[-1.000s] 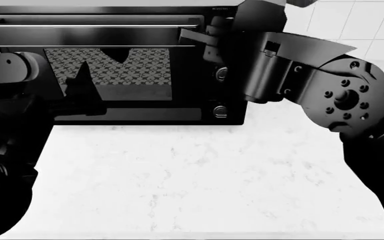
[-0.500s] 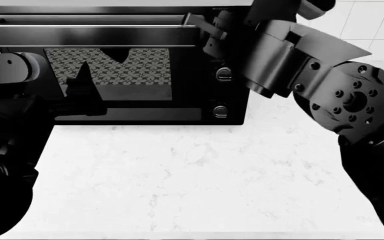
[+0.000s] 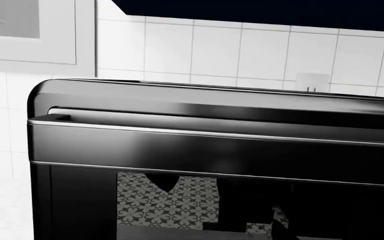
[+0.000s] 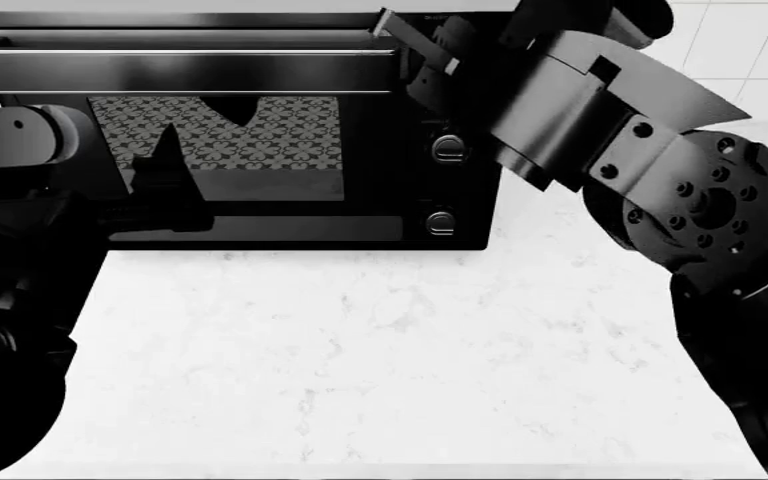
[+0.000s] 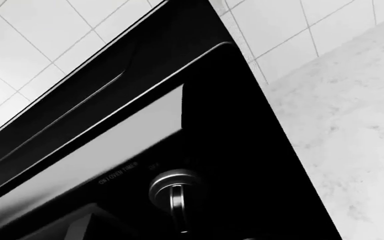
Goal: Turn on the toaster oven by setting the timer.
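The black toaster oven [image 4: 264,215] stands at the back of the counter, its patterned glass door under a long bar handle [image 4: 184,70]. It also shows in the left wrist view [image 3: 178,150] and the right wrist view [image 5: 245,150]. My right gripper [image 4: 427,65] is at the top of the knob column and hides the timer in the head view. In the right wrist view the timer [image 5: 172,186] is close, and its bar is turned off the oven's upright. The gripper looks open around it. My left gripper [image 4: 164,185] is a dark shape before the door.
The middle knob [image 4: 447,148] and the lower knob [image 4: 440,222] show below my right gripper. The white marble counter [image 4: 398,350] stretches in front of the oven. A tiled wall [image 4: 744,50] is behind it. My left arm [image 4: 17,140] fills the left edge.
My right gripper and wrist have rolled clockwise at the top knob. Its pale finger swung from the knob's left side up toward the oven's top edge. The left arm has not moved.
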